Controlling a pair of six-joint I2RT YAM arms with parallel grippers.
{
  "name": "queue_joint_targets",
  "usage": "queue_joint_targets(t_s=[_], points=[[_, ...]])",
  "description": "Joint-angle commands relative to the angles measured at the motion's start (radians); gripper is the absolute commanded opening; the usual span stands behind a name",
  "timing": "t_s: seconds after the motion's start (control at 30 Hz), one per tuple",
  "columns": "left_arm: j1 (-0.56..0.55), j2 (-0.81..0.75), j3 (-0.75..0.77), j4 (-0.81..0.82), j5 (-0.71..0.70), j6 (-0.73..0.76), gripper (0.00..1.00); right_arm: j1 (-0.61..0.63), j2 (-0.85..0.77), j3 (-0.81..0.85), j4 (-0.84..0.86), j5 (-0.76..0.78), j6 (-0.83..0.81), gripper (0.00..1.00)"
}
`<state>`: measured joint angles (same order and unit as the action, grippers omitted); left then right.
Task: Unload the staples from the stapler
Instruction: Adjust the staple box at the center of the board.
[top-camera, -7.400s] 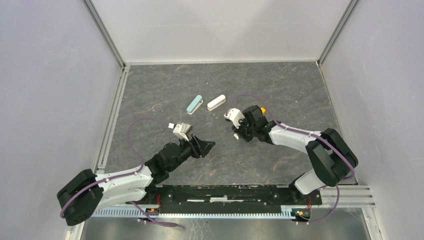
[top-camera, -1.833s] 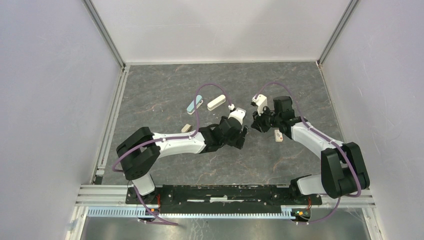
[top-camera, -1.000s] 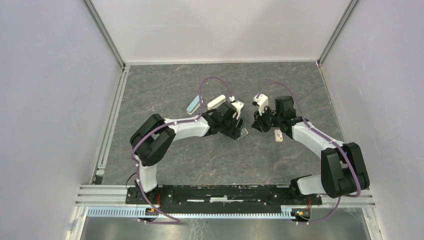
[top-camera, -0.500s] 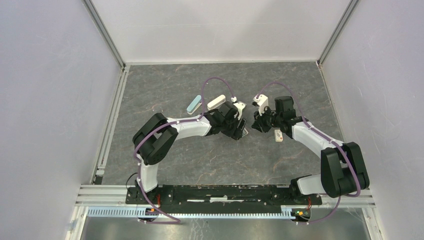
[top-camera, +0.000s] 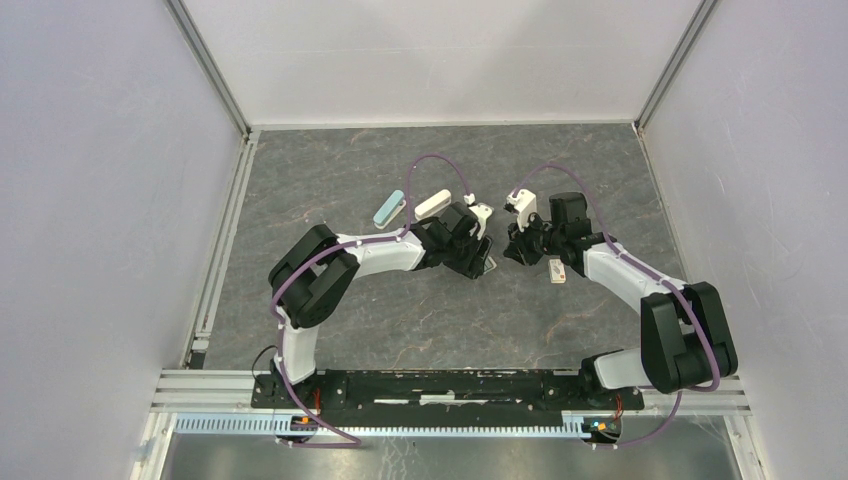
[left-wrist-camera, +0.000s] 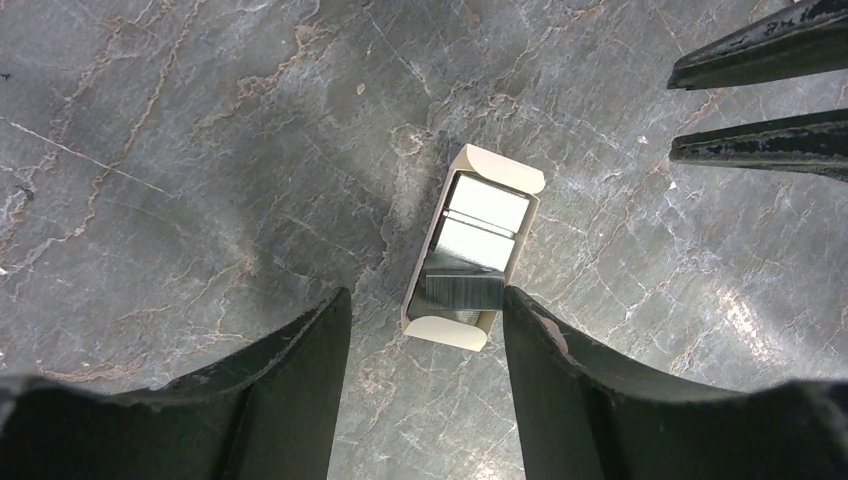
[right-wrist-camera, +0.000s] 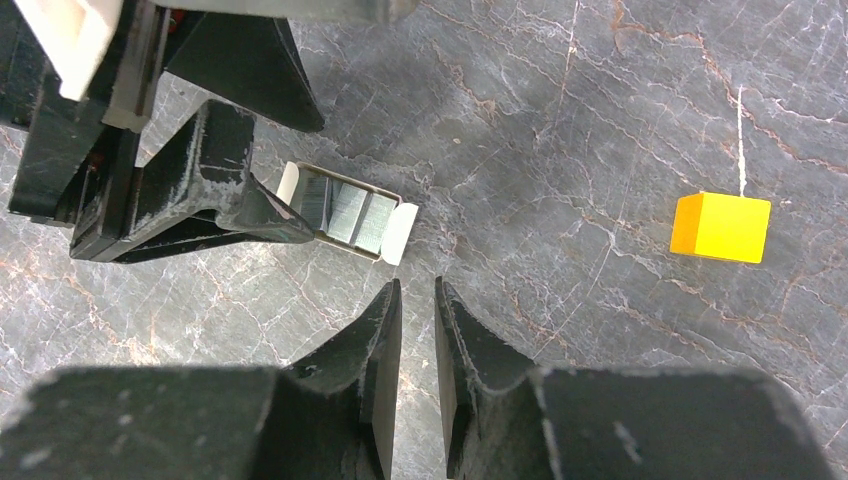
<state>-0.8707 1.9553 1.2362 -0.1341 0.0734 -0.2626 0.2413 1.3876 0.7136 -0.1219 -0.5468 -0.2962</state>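
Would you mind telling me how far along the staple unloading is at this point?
Done: nothing I can confirm; no loose staple strip is visible. In hand: the left end effector hangs open astride the small staple box; the right end effector, nearly closed, looks empty. Left: the teal item and white item lie ungripped.

Tabletop (left-wrist-camera: 180, 150): dark grey stone pattern, pale tan veins. Small box (left-wrist-camera: 473, 262): cream ends, silvery-grey staples (left-wrist-camera: 478, 240) inside. Cube (right-wrist-camera: 720, 227): orange-yellow. Oblong item (top-camera: 389, 209): teal. Oblong item (top-camera: 431, 204): white. Cables (top-camera: 440, 165): purple.
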Motion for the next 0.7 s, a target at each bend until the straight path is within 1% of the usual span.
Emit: queue_joint_targets(t_s=[0.0, 0.3, 0.67], points=[[-0.001, -0.002, 0.037, -0.027, 0.015, 0.047, 0.63, -0.003, 0.005, 0.01, 0.008, -0.022, -0.015, 0.24], [0.001, -0.005, 0.06, -0.071, 0.013, 0.082, 0.58, -0.003, 0.006, 0.01, 0.01, -0.025, -0.017, 0.24], [0.001, -0.019, 0.063, -0.09, 0.001, 0.1, 0.57, -0.002, 0.013, 0.011, 0.007, -0.03, -0.02, 0.24]])
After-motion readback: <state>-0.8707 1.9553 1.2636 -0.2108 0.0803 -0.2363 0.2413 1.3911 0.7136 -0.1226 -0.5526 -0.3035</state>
